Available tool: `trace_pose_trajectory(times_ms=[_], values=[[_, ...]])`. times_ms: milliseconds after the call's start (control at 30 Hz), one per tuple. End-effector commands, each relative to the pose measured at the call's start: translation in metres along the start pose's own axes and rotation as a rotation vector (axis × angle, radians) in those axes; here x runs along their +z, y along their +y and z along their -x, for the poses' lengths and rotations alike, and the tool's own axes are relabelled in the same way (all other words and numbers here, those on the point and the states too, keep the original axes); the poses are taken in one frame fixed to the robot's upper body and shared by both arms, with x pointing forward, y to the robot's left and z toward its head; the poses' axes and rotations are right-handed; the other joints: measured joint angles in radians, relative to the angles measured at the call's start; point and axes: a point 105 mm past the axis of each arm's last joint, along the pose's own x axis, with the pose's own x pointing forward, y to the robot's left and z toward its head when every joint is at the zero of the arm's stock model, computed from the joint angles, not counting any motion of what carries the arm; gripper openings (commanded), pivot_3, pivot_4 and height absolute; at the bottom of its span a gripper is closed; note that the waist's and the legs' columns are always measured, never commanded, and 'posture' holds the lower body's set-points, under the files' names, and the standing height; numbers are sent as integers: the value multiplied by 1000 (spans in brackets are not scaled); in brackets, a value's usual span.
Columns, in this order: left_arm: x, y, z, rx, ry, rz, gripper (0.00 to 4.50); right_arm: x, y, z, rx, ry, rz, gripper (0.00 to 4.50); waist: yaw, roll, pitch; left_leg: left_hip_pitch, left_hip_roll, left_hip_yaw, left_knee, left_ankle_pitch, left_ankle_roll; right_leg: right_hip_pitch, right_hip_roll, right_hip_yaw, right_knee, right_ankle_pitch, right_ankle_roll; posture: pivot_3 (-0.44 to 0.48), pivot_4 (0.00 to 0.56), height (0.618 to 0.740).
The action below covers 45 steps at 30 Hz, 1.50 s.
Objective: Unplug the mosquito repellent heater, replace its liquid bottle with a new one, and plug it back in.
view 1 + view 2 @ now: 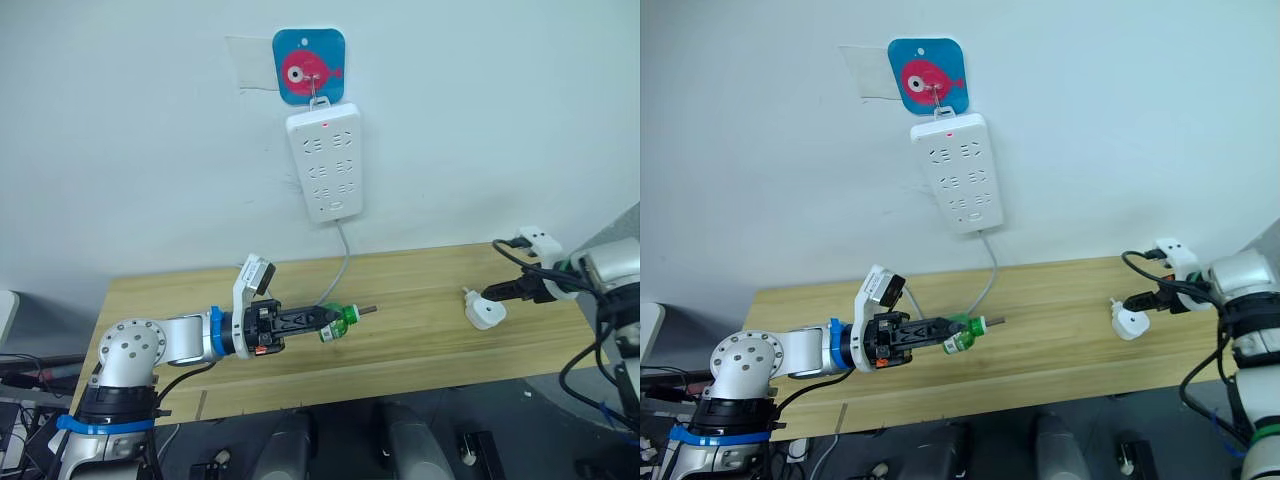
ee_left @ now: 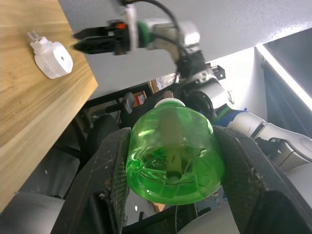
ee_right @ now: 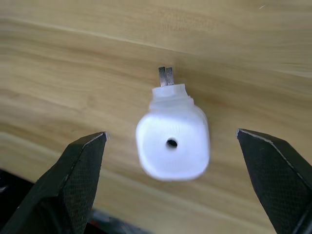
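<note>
A green bottle (image 2: 170, 153) is being held between the fingers of the left gripper (image 1: 325, 318), above the table (image 1: 420, 330) and well to the left of the heater (image 1: 483, 311), with its wick pointing toward the heater. The right gripper (image 1: 497, 292) is being held wide, with nothing between its fingers, just beside the heater and apart from it. The heater is lying unplugged on the table near the right end, prongs toward the wall, its round vent hole facing the right gripper. The power strip (image 1: 327, 162) is hanging on the wall, above and well to the left of the heater, from a hook on a blue fish plate (image 1: 309, 64).

A likely risk is judged to be the heater sliding or tipping as the fingers are being closed on its rounded shell. The thin wick could also be bent if the bottle is being brought in off-axis.

No bottle is sitting inside the heater. Whether the green bottle is the new or the old one cannot be told.
</note>
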Motion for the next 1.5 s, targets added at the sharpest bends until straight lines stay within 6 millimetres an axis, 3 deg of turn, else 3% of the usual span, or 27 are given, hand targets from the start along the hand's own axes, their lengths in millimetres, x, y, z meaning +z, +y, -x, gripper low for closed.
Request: trace_pose_trajectory(times_ms=[33, 100, 167, 267, 333, 533, 767, 1000, 1300, 1500], values=[[17, -6, -3, 26, -69, -168, 2242, 23, 33, 30, 106, -167, -23, 4461, -3, 0, 0, 0, 0, 0, 0, 0, 0, 0, 0, 0, 0, 0, 0, -88, 240, 740], [26, -4, -12, 74, -119, -300, 2242, 38, 73, 47, 326, -335, -99, 4461, -9, 0, 0, 0, 0, 1, 0, 0, 0, 0, 0, 1, 0, 0, 0, -101, 246, 740], [32, -3, -19, 103, -166, -394, 2242, 40, 95, 58, 494, -463, -153, 4461, -11, 0, 0, 0, 1, 2, 0, 0, 0, 0, 0, 1, -1, 0, 0, -103, 248, 740], [46, -2, -33, 191, -258, -659, 2242, 23, 125, 52, 693, -680, -260, 4461, 3, -2, -1, 0, 1, -3, 0, 0, 0, 3, 0, 1, -2, 0, 0, -101, 257, 740], [48, -4, -39, 212, -286, -785, 2242, 16, 141, 46, 709, -774, -333, 4461, 9, -2, 0, 0, 1, -7, -1, 0, -1, 4, 0, -2, -3, 0, -1, -105, 260, 740], [42, -10, -63, 218, -343, -1004, 2242, 30, 189, 30, 692, -932, -579, 4461, -10, 5, 3, -2, 0, 2, 0, -1, 0, -1, -3, 4, -1, 0, -1, -115, 257, 740], [39, -10, -77, 208, -348, -1094, 2242, 44, 207, 33, 724, -916, -649, 4461, -27, 5, 3, 0, 1, 0, -1, 0, 0, 0, 0, 1, 0, 0, -1, -116, 250, 740], [36, -14, -87, 181, -352, -1117, 2242, 45, 219, 30, 754, -839, -691, 4461, -40, 5, 3, 0, 0, 1, -1, -1, 2, 0, 1, 1, 0, -1, 1, -101, 247, 740], [26, -15, -87, 182, -348, -1103, 2242, 45, 217, 30, 733, -820, -720, 4461, -47, 5, 3, 0, 1, 0, -1, -1, 2, 1, 2, 0, -1, -4, 5, -91, 245, 740], [25, -15, -89, 179, -346, -1110, 2242, 44, 221, 31, 737, -808, -695, 2396, -47, 5, 3, 0, 0, 1, -1, -1, 2, 1, 2, 1, -1, -4, 6, -92, 238, 740]])
